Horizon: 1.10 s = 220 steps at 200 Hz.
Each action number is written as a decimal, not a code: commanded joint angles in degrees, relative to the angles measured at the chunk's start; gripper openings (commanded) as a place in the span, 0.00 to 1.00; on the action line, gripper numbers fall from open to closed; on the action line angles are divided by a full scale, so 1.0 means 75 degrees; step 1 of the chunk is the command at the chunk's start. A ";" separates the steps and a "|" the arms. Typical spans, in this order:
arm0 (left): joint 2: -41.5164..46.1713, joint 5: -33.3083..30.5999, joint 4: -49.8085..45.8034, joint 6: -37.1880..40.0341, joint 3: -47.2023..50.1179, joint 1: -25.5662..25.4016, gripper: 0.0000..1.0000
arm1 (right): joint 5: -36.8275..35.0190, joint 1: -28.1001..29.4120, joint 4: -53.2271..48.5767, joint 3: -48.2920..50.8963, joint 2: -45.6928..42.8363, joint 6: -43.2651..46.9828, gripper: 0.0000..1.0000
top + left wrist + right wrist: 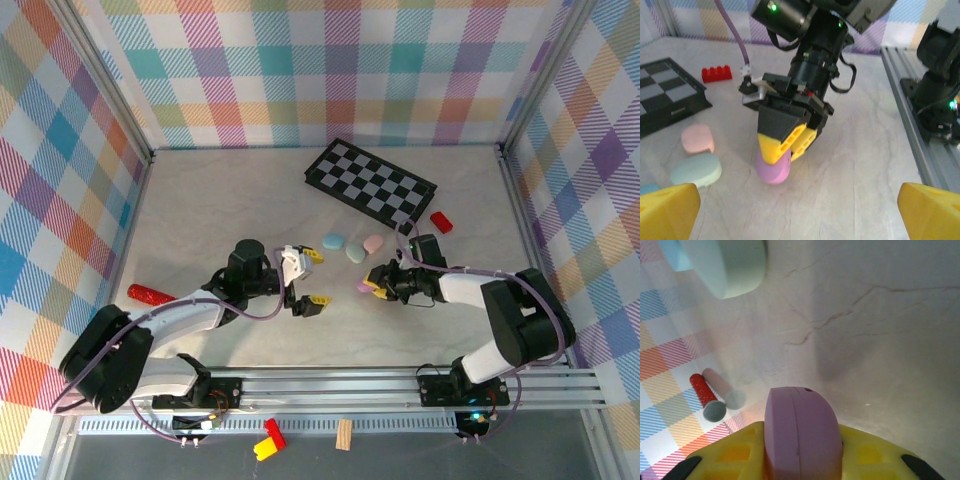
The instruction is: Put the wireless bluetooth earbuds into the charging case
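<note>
Right now the right jaws pinch a purple charging case (363, 286) by its flanks, low at the table (200, 200); whether it touches the surface I cannot tell. It sits at about 3 o'clock from the left jaws, which stand spread wide and face it. A blue case (333, 241), a mint case (357, 252) and a pink case (374, 242) lie closed in a loose row at 12 o'clock of the held one, with the chessboard (370, 183) beyond them and a red brick (441, 221) at 2 o'clock.

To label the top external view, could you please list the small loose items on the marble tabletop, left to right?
Red cylinder → blue case → green case → pink case → red brick
</note>
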<state>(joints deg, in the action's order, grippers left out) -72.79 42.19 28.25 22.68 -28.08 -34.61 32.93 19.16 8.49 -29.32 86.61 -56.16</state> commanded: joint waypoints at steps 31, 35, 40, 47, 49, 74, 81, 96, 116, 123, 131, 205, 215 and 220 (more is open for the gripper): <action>0.0350 -0.0136 -0.1320 0.0492 -0.0149 0.0173 1.00 | -0.1250 -0.0047 -0.1237 -0.0018 -0.0788 0.0792 0.56; 0.0375 -0.0121 -0.1208 0.0387 -0.0114 0.0217 1.00 | -0.1396 -0.0047 -0.1451 -0.0058 -0.0936 0.0869 0.59; 0.0399 -0.0137 -0.1048 0.0238 -0.0071 0.0287 1.00 | -0.1606 -0.0041 -0.1750 -0.0114 -0.1101 0.0978 0.63; 0.0457 -0.0204 -0.0828 0.0013 0.0016 0.0392 1.00 | -0.1918 -0.0045 -0.2178 -0.0215 -0.1386 0.1141 0.69; 0.0482 -0.0233 -0.0773 -0.0058 0.0037 0.0418 1.00 | -0.2000 -0.0037 -0.2299 -0.0245 -0.1466 0.1202 0.70; 0.0872 -0.1042 -0.0119 -0.0584 0.0397 0.0840 1.00 | -0.3272 -0.0044 -0.3756 -0.0648 -0.2470 0.1821 0.85; 0.1022 -0.1369 0.0029 -0.0662 0.0519 0.0957 1.00 | -0.3493 -0.0040 -0.3988 -0.0774 -0.2736 0.2051 0.88; 0.1372 -0.2221 0.0335 -0.0873 0.0803 0.1193 1.00 | -0.3876 -0.0042 -0.4315 -0.1060 -0.3264 0.2668 0.90; 0.1805 -0.3912 0.0687 -0.1374 0.1200 0.1537 1.00 | -0.4508 -0.0045 -0.4345 -0.1375 -0.3793 0.3758 0.92; 0.1940 -0.4456 0.0754 -0.1491 0.1351 0.1665 1.00 | -0.4960 -0.0040 -0.4265 -0.1441 -0.3917 0.4068 0.93; 0.2084 -0.4990 0.0806 -0.1589 0.1509 0.1828 1.00 | -0.5552 -0.0043 -0.4038 -0.1452 -0.4035 0.4431 0.94; 0.1138 -0.6237 0.2084 -0.1988 0.2208 0.3232 1.00 | -0.5904 -0.0939 0.1843 0.0475 -0.3011 0.7619 0.99; 0.0771 -0.6226 0.2543 -0.2070 0.2222 0.3311 1.00 | -0.5688 -0.1091 0.2500 0.0663 -0.2645 0.7729 0.99; 0.0550 -0.6179 0.2815 -0.2094 0.2251 0.3344 1.00 | -0.5637 -0.1148 0.2764 0.0716 -0.2449 0.7773 0.99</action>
<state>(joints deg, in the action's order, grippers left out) -64.01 -3.22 38.98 9.52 -12.08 -11.27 -13.17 13.04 11.03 -26.83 63.57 -4.23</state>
